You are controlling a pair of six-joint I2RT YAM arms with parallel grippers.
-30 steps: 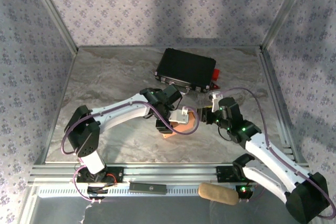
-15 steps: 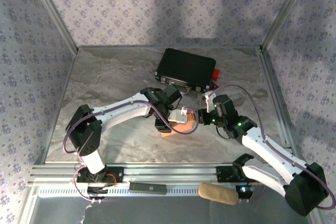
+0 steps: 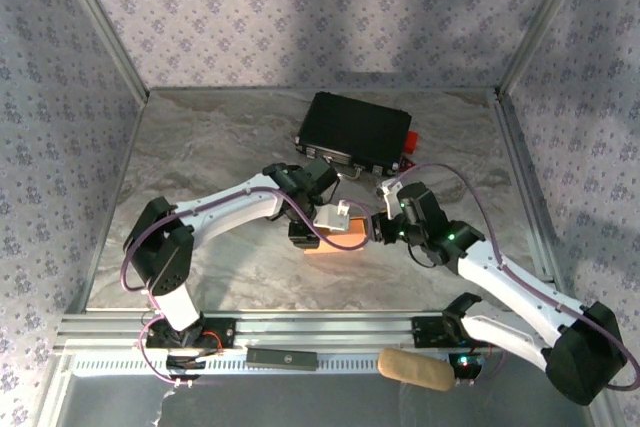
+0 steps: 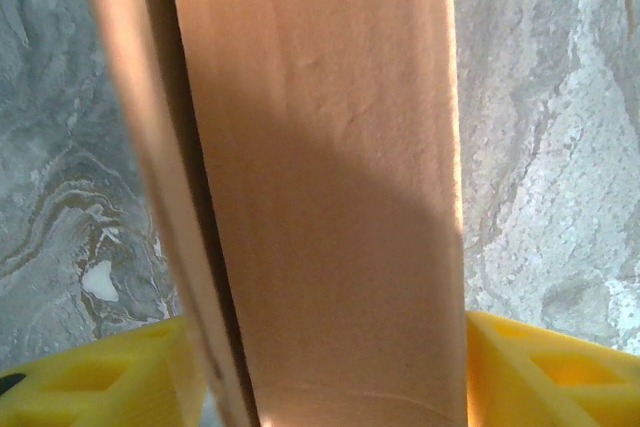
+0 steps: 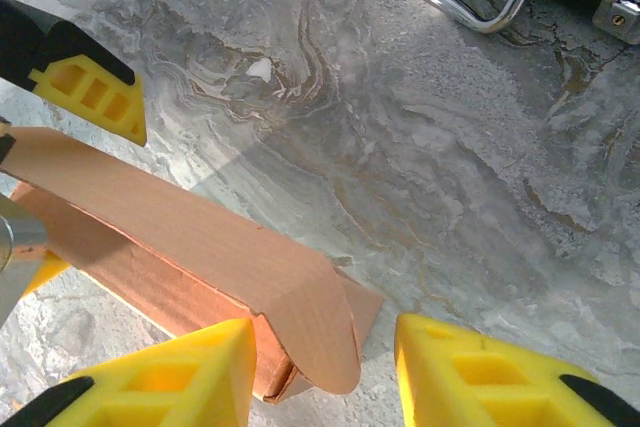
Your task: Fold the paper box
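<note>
**Top view.** Shows the paper box (image 3: pixel 345 243), salmon-orange, lying low on the grey marbled table (image 3: pixel 200 147) near its middle, between the two arms and nearer than the black case (image 3: pixel 355 132). Places the left gripper (image 3: pixel 330 227) at the left end of the box, reaching in from the left. Places the right gripper (image 3: pixel 375 230) at the right end of the box. Sets a red part (image 3: pixel 410 142) against the right end of the case, well apart from the box.

**Left wrist view.** Presents the paper box (image 4: pixel 320 197) as a long folded panel running up the frame between the yellow fingers (image 4: pixel 550 372) of the left gripper (image 4: pixel 315 332). Touches both fingers, so clamped across its width. Reveals a dark seam down the left side of the panel, with a narrower strip just beside it.

**Right wrist view.** Shows the end of the paper box (image 5: pixel 200 247), with a rounded flap curled down over it, between the yellow fingers (image 5: pixel 170 377) of the right gripper (image 5: pixel 325 337). Puts one finger against the side wall of the box and the other apart from the flap, with bare table in the gap. Jaws partly spread, gripping nothing. Includes the chrome handle (image 5: pixel 460 2) and a latch (image 5: pixel 620 12) of the case at upper right, well apart from the box.
</note>
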